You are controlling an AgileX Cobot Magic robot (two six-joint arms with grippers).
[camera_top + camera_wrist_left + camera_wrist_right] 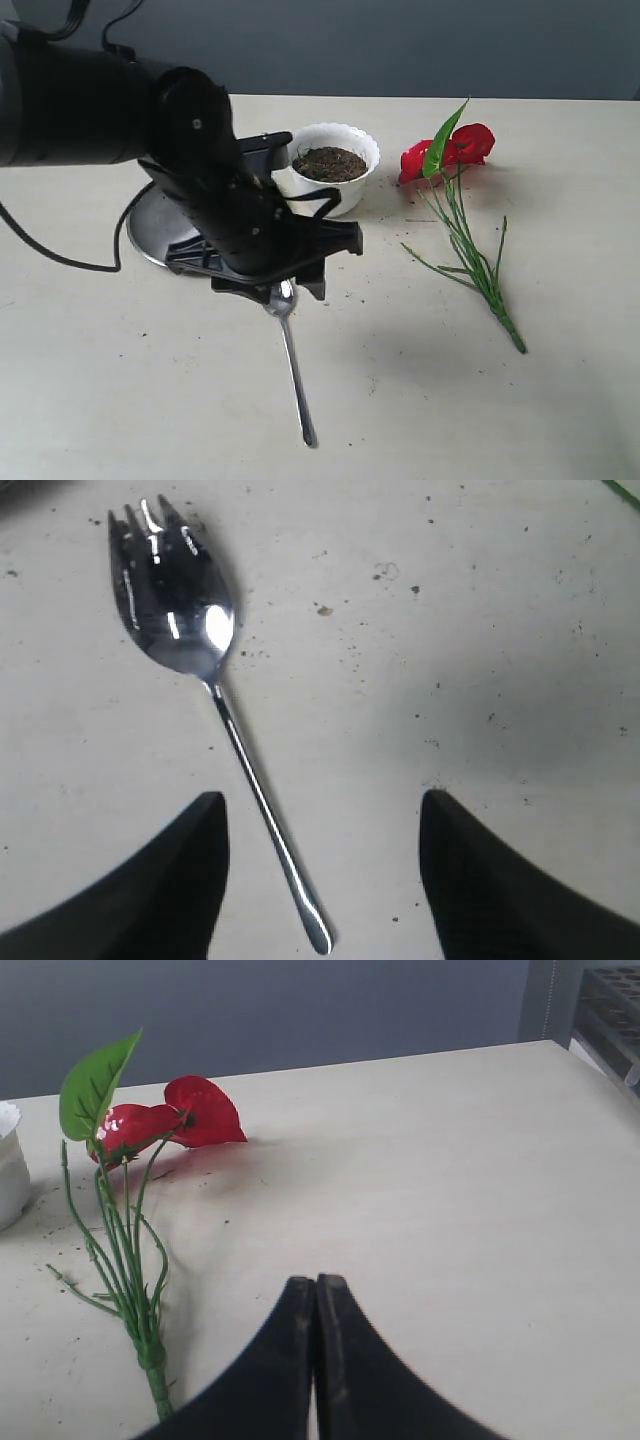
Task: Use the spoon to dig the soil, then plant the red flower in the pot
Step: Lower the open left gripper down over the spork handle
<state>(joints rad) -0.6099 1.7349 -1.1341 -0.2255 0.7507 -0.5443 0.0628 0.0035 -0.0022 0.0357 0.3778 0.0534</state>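
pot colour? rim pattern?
White pot with a wavy scalloped rim, dark soil inside. Best seen in the exterior view.

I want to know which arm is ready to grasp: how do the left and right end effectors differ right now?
The black left end effector is open, jaws wide apart; the black right end effector is shut, jaws together. The left hangs over the shiny steel tined spoon, handle end between its jaws; the right faces beige table beside the red green-stemmed artificial flower. Both hold nothing.
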